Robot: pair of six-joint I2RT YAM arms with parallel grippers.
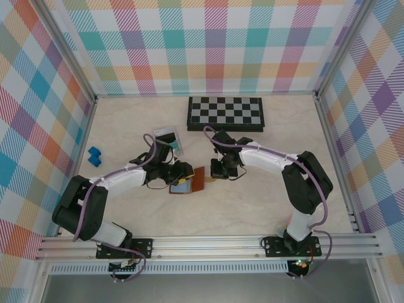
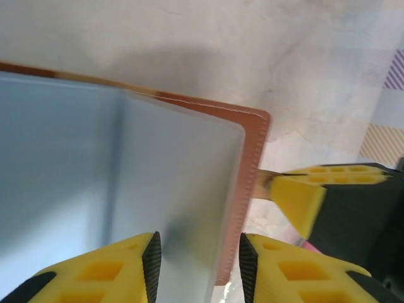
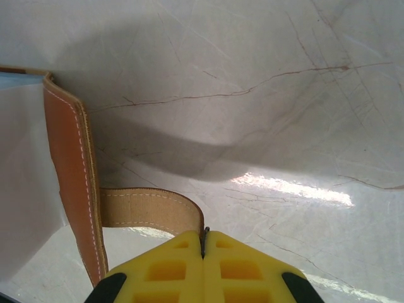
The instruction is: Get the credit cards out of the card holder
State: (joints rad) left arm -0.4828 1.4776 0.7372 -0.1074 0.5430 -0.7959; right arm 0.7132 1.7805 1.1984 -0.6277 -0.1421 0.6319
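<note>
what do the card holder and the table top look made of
The card holder looks like matte brown leather, with pale stitching along its edge; real or faux is unclear. The table looks like polished marble or a marble-print laminate: thin veins, bright glare.

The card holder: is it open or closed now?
Open. The card holder shows its blue-grey lining, and the right gripper holds the clasp tab pulled out sideways.

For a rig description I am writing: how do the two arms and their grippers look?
Both the left arm and the right arm have white links between bulky black joints, with a purple cable along each. The left gripper and right gripper have yellow fingers with rectangular hollows; the left's carry black pads.
</note>
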